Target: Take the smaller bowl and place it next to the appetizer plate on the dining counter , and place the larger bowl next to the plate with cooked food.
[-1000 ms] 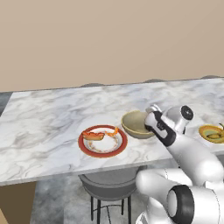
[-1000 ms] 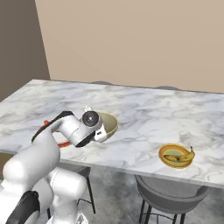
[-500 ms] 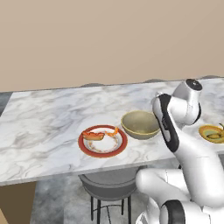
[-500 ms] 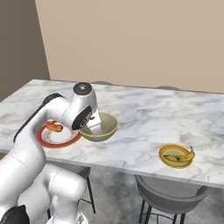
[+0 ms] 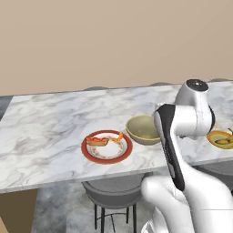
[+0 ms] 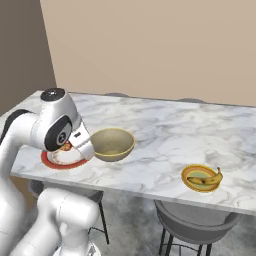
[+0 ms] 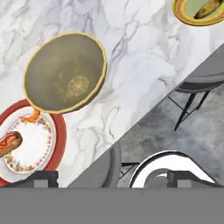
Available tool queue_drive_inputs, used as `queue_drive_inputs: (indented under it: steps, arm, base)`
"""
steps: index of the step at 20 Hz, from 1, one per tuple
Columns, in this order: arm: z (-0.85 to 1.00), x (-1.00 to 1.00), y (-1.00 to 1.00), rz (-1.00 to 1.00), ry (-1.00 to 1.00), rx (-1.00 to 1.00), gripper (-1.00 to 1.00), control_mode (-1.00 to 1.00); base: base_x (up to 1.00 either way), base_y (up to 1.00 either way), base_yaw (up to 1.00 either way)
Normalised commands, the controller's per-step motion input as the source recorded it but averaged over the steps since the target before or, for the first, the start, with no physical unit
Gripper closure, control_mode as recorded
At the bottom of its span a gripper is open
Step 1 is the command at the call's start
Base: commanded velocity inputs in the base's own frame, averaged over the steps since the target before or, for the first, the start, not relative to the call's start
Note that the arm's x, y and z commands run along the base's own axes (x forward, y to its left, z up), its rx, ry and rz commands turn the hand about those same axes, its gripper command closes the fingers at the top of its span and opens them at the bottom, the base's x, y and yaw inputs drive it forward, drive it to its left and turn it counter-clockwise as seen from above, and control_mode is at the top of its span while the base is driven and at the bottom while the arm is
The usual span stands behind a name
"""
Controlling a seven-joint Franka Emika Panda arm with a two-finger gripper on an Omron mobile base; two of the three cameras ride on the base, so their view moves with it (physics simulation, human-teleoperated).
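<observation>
A: My claw [image 7: 111, 179] is spread wide, pinching nothing. The tan bowl [image 7: 65, 72] sits empty on the desk [image 7: 131, 65] ahead of it, touching the red plate [image 7: 59, 144] with its orange food.

B: Risks?

A: I'd say swinging out low could clip that bowl. The yellow plate [image 7: 199, 11], far ahead, holds banana.

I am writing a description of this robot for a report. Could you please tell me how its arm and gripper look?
The arm is glossy white with rounded, tube-like segments and dark grey to black joints; a long black band runs along one link. A round dark cap tops one joint. The gripper ends in two small dark finger tips. No cables are visible, but there are small markings.
</observation>
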Motion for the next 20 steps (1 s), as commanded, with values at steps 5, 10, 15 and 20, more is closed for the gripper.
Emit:
queue_drive_inputs:
  steps: [5, 10, 15, 20]
  arm:
    - [0.00, -0.47, 0.55, 0.14, -0.07, -0.30, -1.00, -1.00]
    - [0.00, 0.00, 0.00, 0.00, 0.00, 0.00, -1.00, 1.00]
    - [0.00, 0.00, 0.00, 0.00, 0.00, 0.00, -1.00, 1.00]
    - [0.00, 0.00, 0.00, 0.00, 0.00, 0.00, -1.00, 1.00]
  base:
    - [0.00, 0.00, 0.00]
    - [-0.92, 0.42, 0.11]
    - [-0.82, 0.71, 0.15]
    - [-0.04, 1.00, 0.12]
